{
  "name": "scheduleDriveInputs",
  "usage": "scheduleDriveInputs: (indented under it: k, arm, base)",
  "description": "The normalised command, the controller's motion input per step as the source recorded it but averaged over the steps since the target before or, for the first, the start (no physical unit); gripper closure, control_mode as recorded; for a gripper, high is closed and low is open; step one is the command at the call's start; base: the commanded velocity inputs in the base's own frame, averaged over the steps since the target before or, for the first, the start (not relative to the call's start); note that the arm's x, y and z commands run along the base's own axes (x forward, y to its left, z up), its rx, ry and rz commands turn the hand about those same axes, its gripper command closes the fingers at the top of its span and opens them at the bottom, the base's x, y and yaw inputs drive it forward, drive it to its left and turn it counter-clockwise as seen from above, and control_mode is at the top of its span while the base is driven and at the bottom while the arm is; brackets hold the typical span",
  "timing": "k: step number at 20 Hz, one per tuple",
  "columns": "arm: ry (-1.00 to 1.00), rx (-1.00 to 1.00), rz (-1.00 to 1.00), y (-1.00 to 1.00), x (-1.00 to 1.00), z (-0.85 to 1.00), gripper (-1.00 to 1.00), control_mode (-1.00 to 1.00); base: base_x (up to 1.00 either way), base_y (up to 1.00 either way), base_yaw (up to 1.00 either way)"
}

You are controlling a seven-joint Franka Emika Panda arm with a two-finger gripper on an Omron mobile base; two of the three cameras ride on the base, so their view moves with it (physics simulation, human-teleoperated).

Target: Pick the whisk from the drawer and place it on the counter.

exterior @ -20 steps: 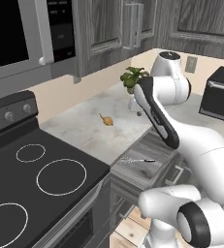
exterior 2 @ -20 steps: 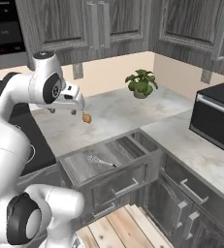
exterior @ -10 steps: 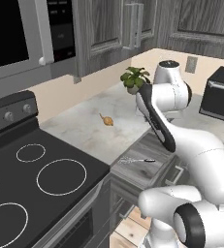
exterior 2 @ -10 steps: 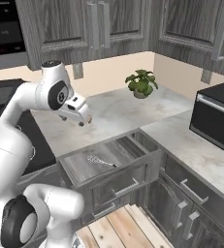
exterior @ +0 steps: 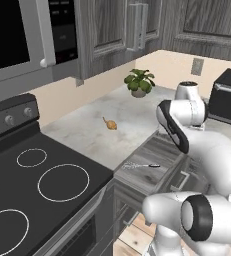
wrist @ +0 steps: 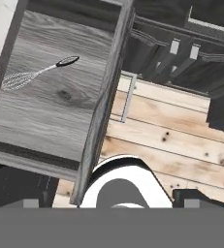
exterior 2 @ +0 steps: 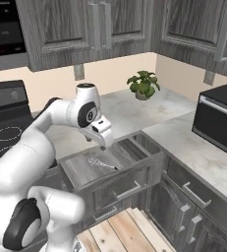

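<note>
Grey wood-grain lines the open drawer (wrist: 45,97), which stands pulled out from under the marbled tabletop (exterior: 137,112). Inside it lies the whisk (wrist: 36,73), flat on the drawer floor, its silver wire head at one end and its black handle at the other, touching no wall of the tray. In the left base view the whisk (exterior: 141,165) sits in the drawer just past the tabletop's edge. The gripper (exterior 2: 103,143) hangs above the drawer's rear part, apart from the whisk (exterior 2: 103,164) and pointing downward; its fingers are spread wide apart. A small orange-brown lump (exterior: 110,124) rests on the tabletop, well apart from a potted plant (exterior 2: 143,84) near the wall. A black stovetop (exterior: 32,185) adjoins the tabletop.
</note>
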Motion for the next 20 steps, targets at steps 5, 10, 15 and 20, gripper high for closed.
scheduleDriveInputs:
  k: [5,10,15,20]
  arm:
    - [0.10,0.00,-0.15,-0.35,0.00,-0.97,-1.00,-1.00]
    - [0.06,0.00,-0.04,-0.01,0.12,-0.87,-1.00,-1.00]
    - [0.12,0.00,0.00,0.00,0.38,-0.62,-1.00,-1.00]
    - [0.02,0.00,0.00,0.01,0.38,-0.52,-1.00,-1.00]
  base:
    - [0.00,0.00,0.00]
    - [0.00,0.00,0.00]
    - [0.00,0.00,0.00]
    - [0.00,0.00,0.00]
